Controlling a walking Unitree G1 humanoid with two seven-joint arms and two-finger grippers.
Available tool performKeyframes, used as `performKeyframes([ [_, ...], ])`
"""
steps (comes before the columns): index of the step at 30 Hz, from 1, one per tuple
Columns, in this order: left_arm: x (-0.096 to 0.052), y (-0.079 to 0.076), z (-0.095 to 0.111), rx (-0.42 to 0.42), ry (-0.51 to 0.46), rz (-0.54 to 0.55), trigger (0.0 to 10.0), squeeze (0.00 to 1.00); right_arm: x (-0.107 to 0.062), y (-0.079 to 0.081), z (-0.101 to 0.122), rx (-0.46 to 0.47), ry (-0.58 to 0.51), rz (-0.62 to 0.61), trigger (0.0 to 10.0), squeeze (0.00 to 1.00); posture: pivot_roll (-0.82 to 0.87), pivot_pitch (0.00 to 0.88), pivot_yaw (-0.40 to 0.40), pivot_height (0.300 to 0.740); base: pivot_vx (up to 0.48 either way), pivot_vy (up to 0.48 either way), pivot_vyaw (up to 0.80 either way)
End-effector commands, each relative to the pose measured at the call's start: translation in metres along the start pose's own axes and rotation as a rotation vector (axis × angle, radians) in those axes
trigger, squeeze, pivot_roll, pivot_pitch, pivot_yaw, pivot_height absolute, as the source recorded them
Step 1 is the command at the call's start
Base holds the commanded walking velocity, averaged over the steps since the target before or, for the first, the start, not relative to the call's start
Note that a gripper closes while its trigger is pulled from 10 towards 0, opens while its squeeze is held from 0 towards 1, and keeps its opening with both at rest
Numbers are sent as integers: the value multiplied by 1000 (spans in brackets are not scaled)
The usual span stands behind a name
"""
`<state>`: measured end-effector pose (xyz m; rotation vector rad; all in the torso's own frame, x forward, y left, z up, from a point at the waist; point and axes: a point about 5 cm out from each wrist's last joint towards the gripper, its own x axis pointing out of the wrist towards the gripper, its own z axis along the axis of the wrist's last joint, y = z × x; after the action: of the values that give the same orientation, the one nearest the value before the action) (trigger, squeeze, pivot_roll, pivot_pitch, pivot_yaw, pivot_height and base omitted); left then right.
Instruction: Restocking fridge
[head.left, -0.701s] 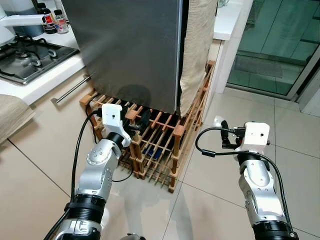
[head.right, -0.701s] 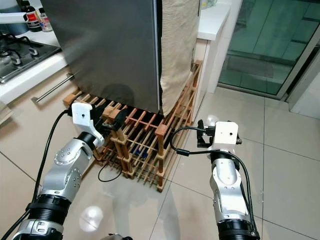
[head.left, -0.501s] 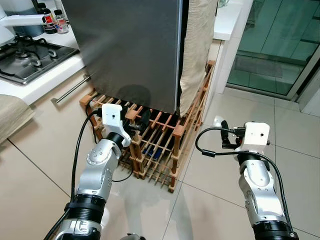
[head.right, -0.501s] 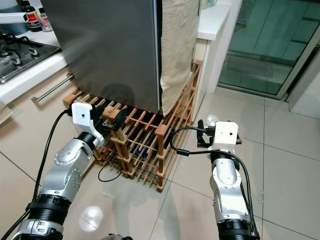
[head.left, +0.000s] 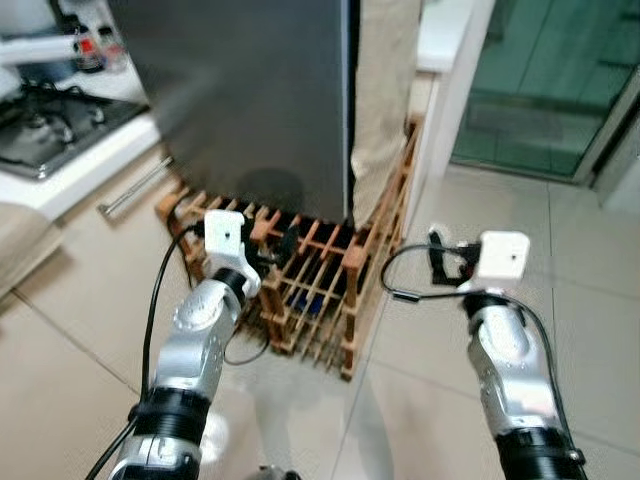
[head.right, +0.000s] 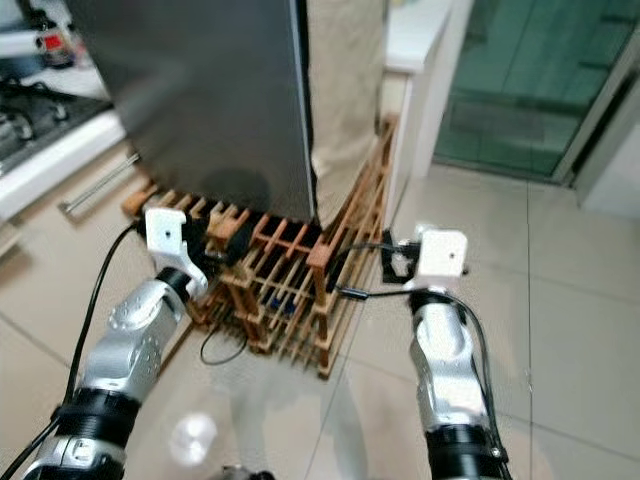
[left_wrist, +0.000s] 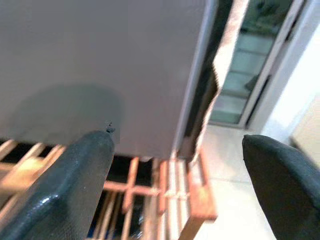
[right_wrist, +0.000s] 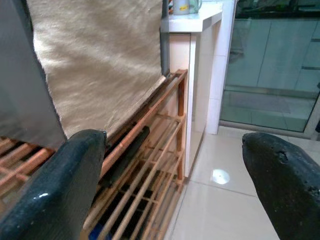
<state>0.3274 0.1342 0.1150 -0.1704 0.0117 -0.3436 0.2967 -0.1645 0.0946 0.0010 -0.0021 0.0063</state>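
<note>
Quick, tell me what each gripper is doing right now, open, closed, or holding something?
Left gripper: open, jaws wide apart, holding nothing, over the wooden rack.
Right gripper: open, jaws wide apart, holding nothing, over the floor beside the rack.

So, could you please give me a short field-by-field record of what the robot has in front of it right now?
fridge: grey fridge straight ahead, door shut
cloth: beige cloth hanging along the fridge's right side
rack: low wooden rack on the tiled floor under the fridge, dark items lying in it
left pincer: left pincer open, holding nothing, raised over the rack, facing the fridge door
right pincer: right pincer open, holding nothing, beside the rack's right end
stove: gas hob on the white counter to the left
right side: glass door
</note>
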Motion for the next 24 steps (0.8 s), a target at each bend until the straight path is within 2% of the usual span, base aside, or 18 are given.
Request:
performKeyframes([
  [1, 2, 5, 4, -5, -13, 28, 10000, 0, 4, 2, 0, 5, 6, 16, 10000, 0, -85, 0, 50, 740, 0, 0, -688],
  [5, 2, 4, 5, -15, -28, 45, 10000, 0, 11, 1, 5, -6, -8, 36, 10000, 0, -77, 0, 31, 740, 0, 0, -687],
  [9, 2, 2, 3, -27, -30, 50, 10000, 0, 16, 2, 9, -8, -15, 44, 10000, 0, -78, 0, 30, 740, 0, 0, 0],
  [12, 2, 12, 4, -76, -43, 150, 10000, 0, 16, 0, 15, 0, -61, 16, 10000, 0, -82, 0, 41, 740, 0, 0, 0],
  [13, 2, 12, 4, -76, -43, 150, 10000, 0, 16, 0, 15, 0, -61, 16, 10000, 0, -82, 0, 41, 740, 0, 0, 0],
  [14, -4, 27, 8, -76, -54, 247, 10000, 0, 12, -8, 21, 10, -98, -21, 10000, 0, -96, 0, 58, 740, 0, 0, 0],
  [15, -10, 32, 11, -39, -50, 246, 10000, 0, 8, -13, 23, 9, -109, -46, 10000, 0, -97, 0, 59, 740, 0, 0, 0],
  [16, -10, 32, 11, -39, -50, 246, 10000, 0, 8, -13, 23, 9, -109, -46, 10000, 0, -97, 0, 59, 740, 0, 0, 0],
  [17, -19, 36, 14, 5, -50, 227, 10000, 0, -2, -20, 23, 0, -116, -73, 10000, 0, -98, 0, 62, 740, 0, 0, 0],
  [20, -50, 33, 20, 112, -64, 135, 10000, 0, -34, -31, 14, -37, -90, -107, 10000, 0, -93, 0, 57, 740, 0, 0, 0],
  [21, -55, 30, 19, 106, -66, 121, 10000, 1000, -40, -33, 12, -47, -85, -104, 10000, 831, -91, 0, 55, 740, 0, 0, 0],
  [22, -57, 29, 16, 104, -47, 133, 10000, 1000, -46, -32, 10, -57, -80, -99, 10000, 1000, -88, 0, 51, 740, 0, 0, 0],
  [24, -57, 25, 15, -13, -59, 147, 10000, 1000, -53, -31, 9, -63, -74, -104, 10000, 1000, -85, 0, 40, 740, 0, 0, 0],
])
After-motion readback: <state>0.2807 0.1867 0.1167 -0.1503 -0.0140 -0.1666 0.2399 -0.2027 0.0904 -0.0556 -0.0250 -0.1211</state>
